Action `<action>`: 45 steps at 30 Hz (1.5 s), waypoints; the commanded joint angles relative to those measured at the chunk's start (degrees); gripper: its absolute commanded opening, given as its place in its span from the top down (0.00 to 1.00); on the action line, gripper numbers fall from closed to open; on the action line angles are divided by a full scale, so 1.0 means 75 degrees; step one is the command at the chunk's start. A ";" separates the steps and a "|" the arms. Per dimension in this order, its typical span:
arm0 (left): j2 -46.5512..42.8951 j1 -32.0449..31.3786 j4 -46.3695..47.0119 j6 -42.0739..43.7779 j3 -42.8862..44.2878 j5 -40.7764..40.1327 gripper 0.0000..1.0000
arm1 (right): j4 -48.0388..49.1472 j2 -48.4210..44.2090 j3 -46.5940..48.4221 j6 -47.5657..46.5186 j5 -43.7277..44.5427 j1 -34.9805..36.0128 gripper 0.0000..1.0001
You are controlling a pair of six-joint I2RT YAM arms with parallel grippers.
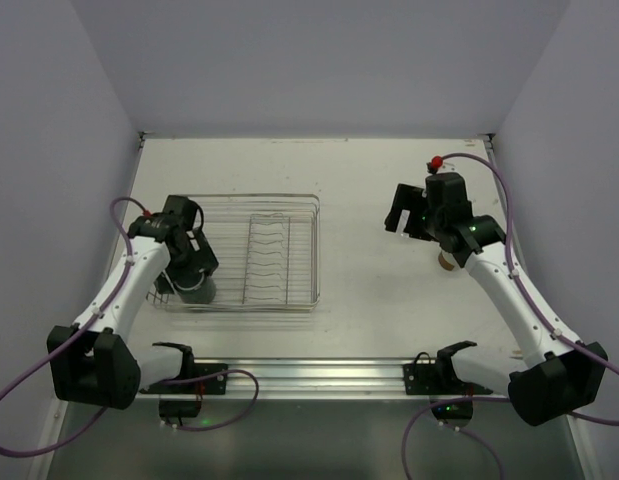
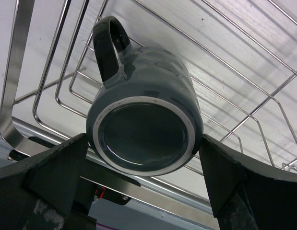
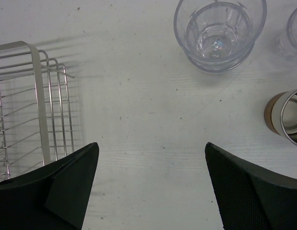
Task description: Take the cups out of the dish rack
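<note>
The white table (image 1: 369,300) is carrying every item in the work area. The silver wire dish rack (image 1: 289,215) is sitting on the left-centre part of the table, and a row of plate-slot wires is running along its right half. The left arm (image 1: 129,285) is reaching over the rack's near left corner. The right arm (image 1: 504,285) is extending over the right part of the table, well apart from the rack.

The left gripper (image 2: 143,141) is pointing down into that near left corner. Its fingers (image 2: 57,177) are open on opposite sides of the dark grey-green mug (image 2: 158,81), and the jaws are not grasping the mug. The mug is sitting inside the rack outline with its base facing the wrist camera and its handle pointing toward the top of that view. Rack wires are showing behind it. The views are not showing whether the mug is resting on the rack floor or hanging just above it.

The right gripper (image 3: 150,146) is hovering over bare table surface with its jaws spread wide and gripping nothing. In its wrist view, one corner of the rack is showing at the left edge. A clear tumbler (image 3: 219,31) is standing upright on the table ahead of the right finger. A second clear tumbler (image 3: 294,28) is standing just beside it, cut off by the frame edge. The cream cup (image 3: 282,117) with a brownish band is standing upright nearer the gripper, also partly out of frame.
</note>
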 commanded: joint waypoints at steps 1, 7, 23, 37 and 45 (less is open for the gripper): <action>0.0068 0.0169 0.0392 0.0233 -0.0029 -0.0020 0.00 | 0.0288 -0.0104 -0.0033 -0.0126 -0.0117 0.0035 0.06; 0.0232 0.0286 0.0568 0.0397 -0.0029 0.0074 0.00 | 0.0276 -0.0069 -0.0045 -0.0126 -0.0152 0.0035 0.06; 0.0361 0.0403 0.0849 0.0678 -0.0252 0.0250 0.00 | 0.0276 -0.0069 -0.0045 -0.0138 -0.0187 0.0035 0.06; 0.0232 0.0450 0.0826 0.0749 -0.0322 0.0390 0.06 | 0.0241 -0.0058 -0.0057 -0.0138 -0.0164 0.0023 0.06; 0.0139 0.0462 0.0896 0.0795 -0.0381 0.0425 0.41 | 0.0253 -0.0069 -0.0057 -0.0138 -0.0176 0.0035 0.06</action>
